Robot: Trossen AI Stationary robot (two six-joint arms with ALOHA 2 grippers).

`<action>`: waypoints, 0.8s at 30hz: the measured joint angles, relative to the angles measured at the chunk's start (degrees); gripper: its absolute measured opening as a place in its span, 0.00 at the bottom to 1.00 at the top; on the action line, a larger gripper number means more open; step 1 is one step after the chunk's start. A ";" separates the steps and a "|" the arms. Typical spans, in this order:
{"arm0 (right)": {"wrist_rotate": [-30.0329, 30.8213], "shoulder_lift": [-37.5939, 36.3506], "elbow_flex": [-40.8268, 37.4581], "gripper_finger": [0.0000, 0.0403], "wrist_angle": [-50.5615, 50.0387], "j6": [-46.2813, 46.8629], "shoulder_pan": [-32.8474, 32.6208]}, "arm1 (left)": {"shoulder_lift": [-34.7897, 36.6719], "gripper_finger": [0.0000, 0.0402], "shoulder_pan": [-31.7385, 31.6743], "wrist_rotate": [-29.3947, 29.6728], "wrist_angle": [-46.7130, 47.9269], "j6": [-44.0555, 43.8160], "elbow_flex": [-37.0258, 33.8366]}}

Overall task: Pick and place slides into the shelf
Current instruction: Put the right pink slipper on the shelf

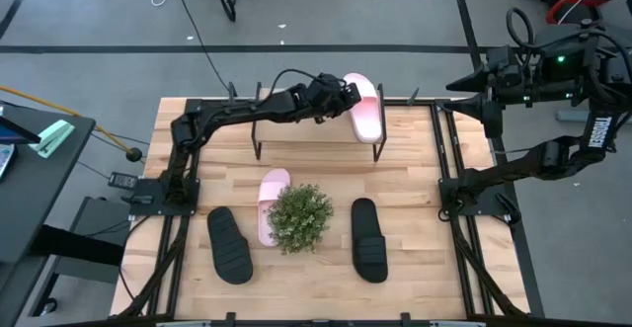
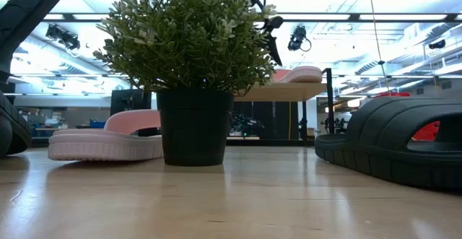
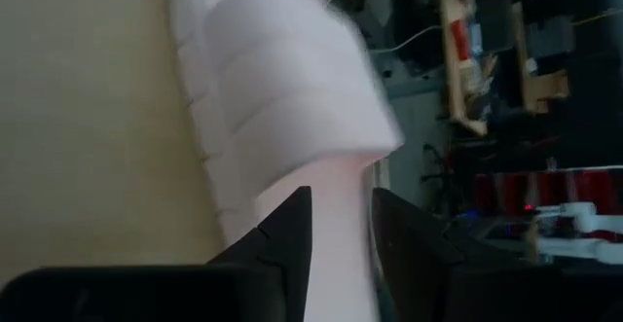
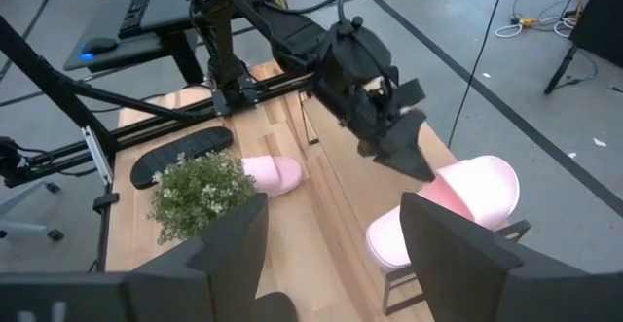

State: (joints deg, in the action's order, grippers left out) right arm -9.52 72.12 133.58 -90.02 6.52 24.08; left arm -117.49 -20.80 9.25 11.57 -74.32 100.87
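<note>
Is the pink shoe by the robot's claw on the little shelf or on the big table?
On the shelf. The pale pink slide lies on the low light-wood shelf, at its right end, with the left claw at it.

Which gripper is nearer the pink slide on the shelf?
Left. The left gripper is at the pink slide on the shelf, its fingers around the slide's edge. The right gripper hangs open, raised off the table's right side.

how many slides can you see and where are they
4. One pink slide lies on the shelf at its right end, with the left gripper at it. The other pink slide lies beside the plant. One black slide lies left of the plant, one black slide right.
</note>
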 joint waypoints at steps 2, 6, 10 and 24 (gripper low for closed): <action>0.02 0.00 0.00 0.60 0.00 0.00 0.02 | -0.72 0.28 0.30 0.85 -0.77 -0.02 0.02; 0.02 0.00 0.00 0.60 0.00 0.38 0.01 | -0.98 0.28 0.44 2.22 -0.44 0.02 -0.03; 0.00 0.00 0.00 0.60 0.00 0.57 0.00 | -0.98 0.28 0.36 3.70 -0.82 2.80 -0.01; 0.02 0.00 0.00 0.60 0.00 0.59 0.00 | -0.98 0.22 -0.04 3.94 -1.98 3.01 -0.01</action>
State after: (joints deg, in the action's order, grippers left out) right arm -9.50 72.12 133.58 -90.02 7.11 24.08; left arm -118.48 -20.84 13.19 9.58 -71.32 100.86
